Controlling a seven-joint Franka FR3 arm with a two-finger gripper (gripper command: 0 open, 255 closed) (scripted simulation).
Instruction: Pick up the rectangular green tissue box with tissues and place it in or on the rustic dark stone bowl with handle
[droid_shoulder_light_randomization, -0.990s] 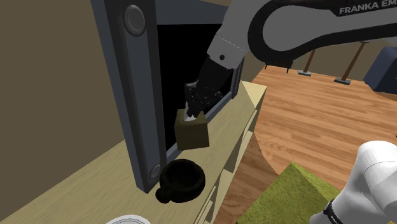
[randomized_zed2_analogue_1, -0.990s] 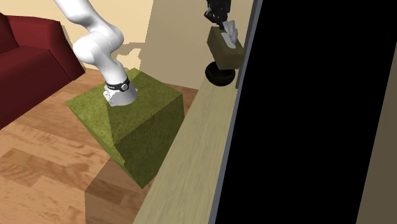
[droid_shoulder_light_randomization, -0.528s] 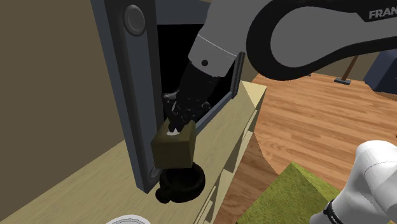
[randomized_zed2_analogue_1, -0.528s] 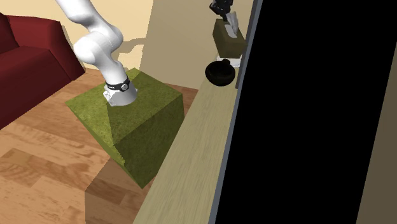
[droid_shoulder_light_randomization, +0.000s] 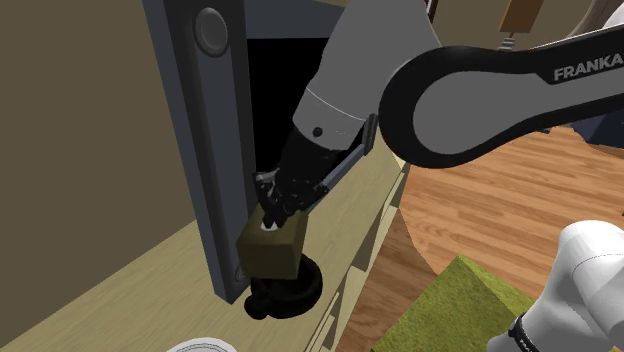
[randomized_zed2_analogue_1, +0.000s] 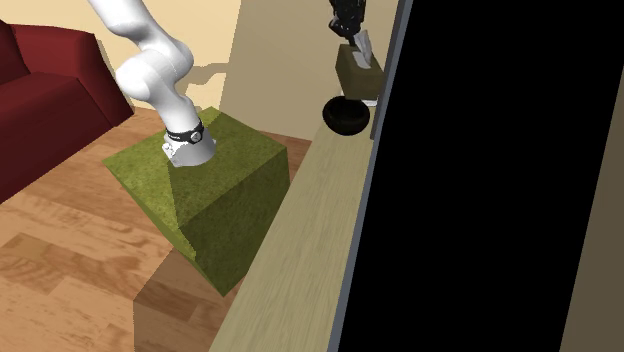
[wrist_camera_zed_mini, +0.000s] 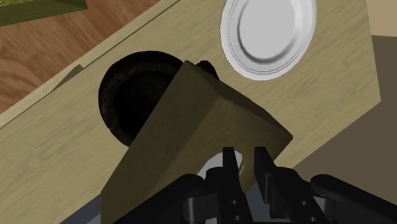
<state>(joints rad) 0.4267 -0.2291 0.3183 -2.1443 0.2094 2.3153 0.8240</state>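
The olive-green tissue box (droid_shoulder_light_randomization: 271, 246) hangs tilted just above the dark bowl with a handle (droid_shoulder_light_randomization: 290, 291), which sits on the pale wooden top (droid_shoulder_light_randomization: 130, 290). My gripper (droid_shoulder_light_randomization: 270, 217) is shut on the white tissue sticking out of the box. In the second exterior view the box (randomized_zed2_analogue_1: 356, 73) is over the bowl (randomized_zed2_analogue_1: 346, 116), under the gripper (randomized_zed2_analogue_1: 352, 33). In the wrist view the box (wrist_camera_zed_mini: 197, 140) covers part of the bowl (wrist_camera_zed_mini: 130, 102), and the gripper (wrist_camera_zed_mini: 245, 167) pinches the tissue (wrist_camera_zed_mini: 216, 167).
A tall grey frame (droid_shoulder_light_randomization: 205, 140) with a black area behind it stands right beside the box and bowl. A white plate (wrist_camera_zed_mini: 268, 35) lies on the wooden top past the bowl. My olive stand (randomized_zed2_analogue_1: 205, 195) and wood floor lie beyond the counter edge.
The gripper has carried the tissue box down and toward the shoulder view's left, from beside the frame to just over the bowl, tilting it further.
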